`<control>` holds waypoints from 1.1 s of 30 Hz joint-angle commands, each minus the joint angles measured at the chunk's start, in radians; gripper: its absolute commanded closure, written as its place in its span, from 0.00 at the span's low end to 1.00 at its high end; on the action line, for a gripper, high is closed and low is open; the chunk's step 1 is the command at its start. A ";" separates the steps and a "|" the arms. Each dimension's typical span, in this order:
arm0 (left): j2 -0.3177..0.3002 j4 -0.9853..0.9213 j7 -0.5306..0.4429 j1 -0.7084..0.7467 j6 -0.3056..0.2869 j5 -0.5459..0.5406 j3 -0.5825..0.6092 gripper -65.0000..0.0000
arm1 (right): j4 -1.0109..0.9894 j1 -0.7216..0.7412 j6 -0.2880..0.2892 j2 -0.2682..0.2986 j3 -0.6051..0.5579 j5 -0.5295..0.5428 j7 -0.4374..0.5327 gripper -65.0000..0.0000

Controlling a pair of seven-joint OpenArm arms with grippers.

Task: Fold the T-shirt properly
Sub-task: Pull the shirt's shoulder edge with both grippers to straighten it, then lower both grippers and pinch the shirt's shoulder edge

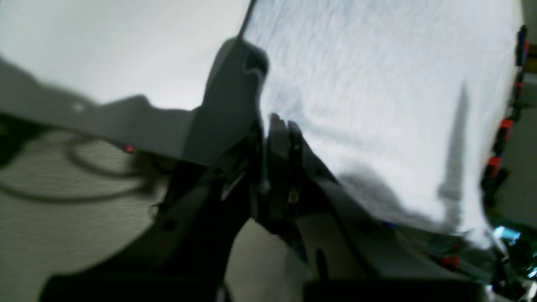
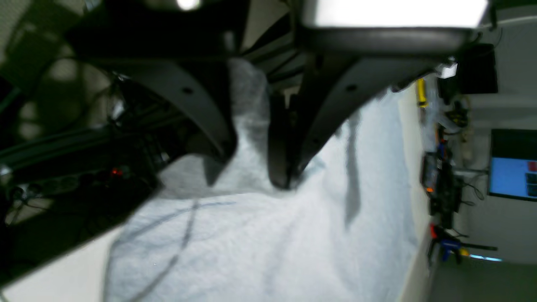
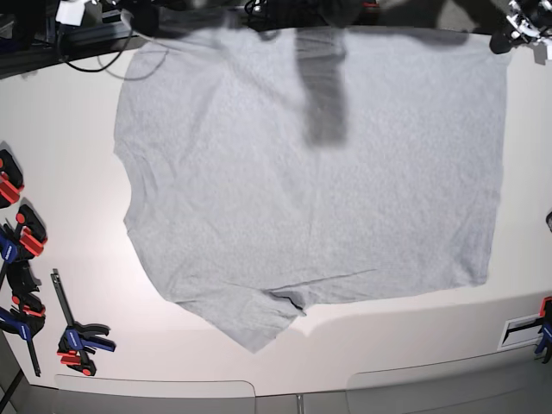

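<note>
The light grey T-shirt [image 3: 310,190] lies spread over the white table [image 3: 69,172], one sleeve pointing to the near edge. Its far edge runs along the top of the base view. My left gripper [image 1: 268,121] is shut, with the T-shirt [image 1: 377,105] pinched at its fingertips; in the base view it sits at the shirt's far right corner [image 3: 516,30]. My right gripper [image 2: 283,180] is shut on a bunched fold of the T-shirt [image 2: 251,235] that rises between its fingers. No lettering shows on the upper side.
Red, blue and black clamps [image 3: 24,250] lie along the table's left edge, another clamp [image 3: 79,338] near the front left and one at the right edge [image 3: 543,332]. Cables [image 3: 95,60] trail at the far left corner. A dark shadow [image 3: 323,95] crosses the shirt.
</note>
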 commanded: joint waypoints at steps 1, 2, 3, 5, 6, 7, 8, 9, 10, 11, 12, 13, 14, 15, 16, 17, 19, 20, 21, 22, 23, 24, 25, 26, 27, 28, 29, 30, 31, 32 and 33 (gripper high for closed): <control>-0.009 0.016 0.003 0.021 -0.001 -0.004 -0.009 1.00 | 0.018 -0.015 0.024 0.000 0.008 0.037 0.000 1.00; 0.003 0.027 0.003 0.026 -0.001 -0.004 -0.009 1.00 | 0.018 -0.015 0.025 0.000 0.008 0.048 -0.016 1.00; 0.016 0.038 0.004 0.029 -0.001 -0.003 -0.013 1.00 | 0.018 -0.016 0.025 0.000 0.008 0.055 -0.031 1.00; 0.034 0.058 0.004 0.034 -0.001 -0.003 -0.030 1.00 | 0.018 -0.016 0.025 -0.002 0.008 0.063 -0.045 1.00; 0.040 0.069 0.004 0.040 -0.001 -0.002 -0.040 1.00 | 0.019 -0.020 0.025 -0.002 0.008 0.064 -0.044 1.00; 0.045 0.081 0.004 0.045 -0.001 0.002 -0.052 1.00 | 0.023 -0.025 0.025 -0.002 0.008 0.067 -0.043 1.00; 0.048 0.095 0.003 0.054 -0.001 0.016 -0.069 1.00 | 0.031 -0.029 0.025 -0.002 0.009 0.068 -0.043 1.00; 0.050 0.111 -0.001 0.060 -0.001 0.029 -0.085 1.00 | 0.041 -0.029 0.026 -0.002 0.015 0.068 -0.044 1.00; 0.050 0.124 -0.004 0.066 -0.001 0.034 -0.103 1.00 | 0.052 -0.028 0.028 -0.002 0.022 0.068 -0.043 1.00; 0.050 0.137 -0.008 0.072 -0.001 0.034 -0.119 1.00 | 0.067 -0.026 0.032 -0.002 0.029 0.068 -0.038 1.00; 0.050 0.150 -0.009 0.072 -0.001 0.034 -0.134 1.00 | 0.086 -0.023 0.035 0.001 0.033 0.068 -0.037 1.00; 0.050 0.163 -0.009 0.071 -0.001 0.034 -0.145 1.00 | 0.108 -0.016 0.045 0.005 0.033 0.062 -0.034 1.00; 0.049 0.177 -0.010 0.069 -0.001 0.034 -0.146 1.00 | 0.132 -0.003 0.045 0.006 0.033 0.044 -0.032 1.00; 0.050 0.192 -0.012 0.069 -0.001 0.034 -0.144 1.00 | 0.155 0.014 0.045 0.006 0.033 0.021 -0.030 1.00; 0.050 0.206 -0.012 0.068 -0.001 0.034 -0.138 1.00 | 0.176 0.035 0.045 0.006 0.031 -0.004 -0.023 1.00; 0.050 0.217 -0.013 0.063 -0.001 0.034 -0.133 1.00 | 0.194 0.058 0.045 0.006 0.028 -0.032 -0.007 1.00; 0.050 0.222 -0.027 0.044 -0.001 0.034 -0.130 1.00 | 0.216 0.109 0.045 0.006 0.012 -0.104 0.024 1.00; 0.050 0.222 -0.036 0.031 -0.001 0.040 -0.130 1.00 | 0.217 0.135 0.045 0.006 -0.002 -0.141 0.034 1.00; 0.050 0.222 -0.051 0.014 -0.001 0.062 -0.130 1.00 | 0.217 0.161 0.037 0.007 -0.022 -0.181 0.042 1.00; 0.050 0.222 -0.066 -0.006 -0.001 0.098 -0.130 1.00 | 0.217 0.183 0.025 0.014 -0.048 -0.224 0.049 1.00; 0.051 0.222 -0.073 -0.027 -0.001 0.130 -0.129 1.00 | 0.214 0.203 0.012 0.021 -0.082 -0.266 0.060 1.00; 0.051 0.222 -0.076 -0.050 -0.001 0.157 -0.127 1.00 | 0.212 0.224 0.004 0.028 -0.120 -0.312 0.079 1.00; 0.050 0.222 -0.077 -0.072 -0.001 0.173 -0.119 1.00 | 0.210 0.244 -0.003 0.035 -0.161 -0.365 0.105 1.00; 0.049 0.222 -0.078 -0.093 -0.001 0.188 -0.105 1.00 | 0.209 0.268 -0.013 0.041 -0.206 -0.429 0.135 1.00; 0.048 0.222 -0.085 -0.112 -0.001 0.209 -0.086 1.00 | 0.209 0.295 -0.031 0.045 -0.250 -0.502 0.166 1.00; 0.047 0.222 -0.095 -0.129 -0.001 0.230 -0.061 1.00 | 0.209 0.323 -0.054 0.050 -0.296 -0.577 0.190 1.00; 0.047 0.222 -0.114 -0.146 -0.001 0.256 -0.037 1.00 | 0.209 0.352 -0.084 0.056 -0.340 -0.653 0.209 1.00; 0.047 0.222 -0.142 -0.161 -0.001 0.285 -0.012 1.00 | 0.209 0.381 -0.115 0.056 -0.383 -0.723 0.222 1.00; 0.047 0.222 -0.174 -0.174 -0.001 0.316 0.014 1.00 | 0.208 0.409 -0.142 0.056 -0.423 -0.785 0.232 1.00; 0.047 0.222 -0.205 -0.185 0.003 0.346 0.037 1.00 | 0.202 0.433 -0.161 0.056 -0.461 -0.832 0.246 1.00; 0.047 0.222 -0.233 -0.198 0.028 0.376 0.059 1.00 | 0.190 0.457 -0.169 0.057 -0.494 -0.869 0.264 1.00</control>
